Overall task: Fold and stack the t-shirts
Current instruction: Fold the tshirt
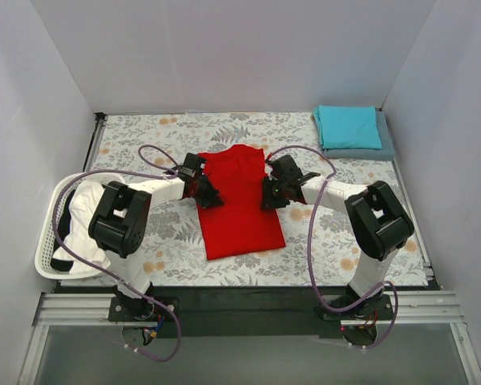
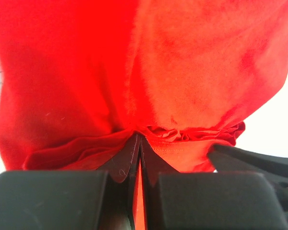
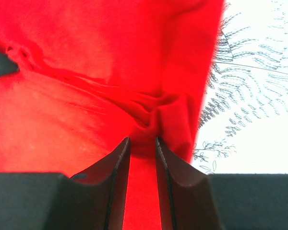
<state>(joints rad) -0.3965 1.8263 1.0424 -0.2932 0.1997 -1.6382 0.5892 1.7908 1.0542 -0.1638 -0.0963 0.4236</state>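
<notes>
You have the flowered table (image 1: 144, 136) in front of you. The biggest thing on it is the red t-shirt (image 1: 242, 220), which lies about in the middle, long from far to near and already narrowed into a band. At the far right corner the teal t-shirt (image 1: 349, 127) sits folded on top of the grey-blue t-shirt (image 1: 387, 147), well apart from the red one. At the near left is the white basket (image 1: 42, 261) with some white cloth (image 1: 84, 212) in it.

The left gripper (image 1: 202, 191) is at the left edge of the red t-shirt, about halfway along, and the right gripper (image 1: 271, 192) is at the right edge, opposite to it. In the left wrist view the jaws are closed on a small bunch of red cloth. On the left they are pressed nearly together. On the right they are opening, with the fabric loose beyond the gap.

I judge that this cloth is light, thin and very soft. It will not keep a shape and it hangs from wherever you hold it. It is not fragile, and it seems not slippery, but a thin pinch can pull out. Take it at the side edges, through all layers, with both hands at equal height, so the fold comes straight.
</notes>
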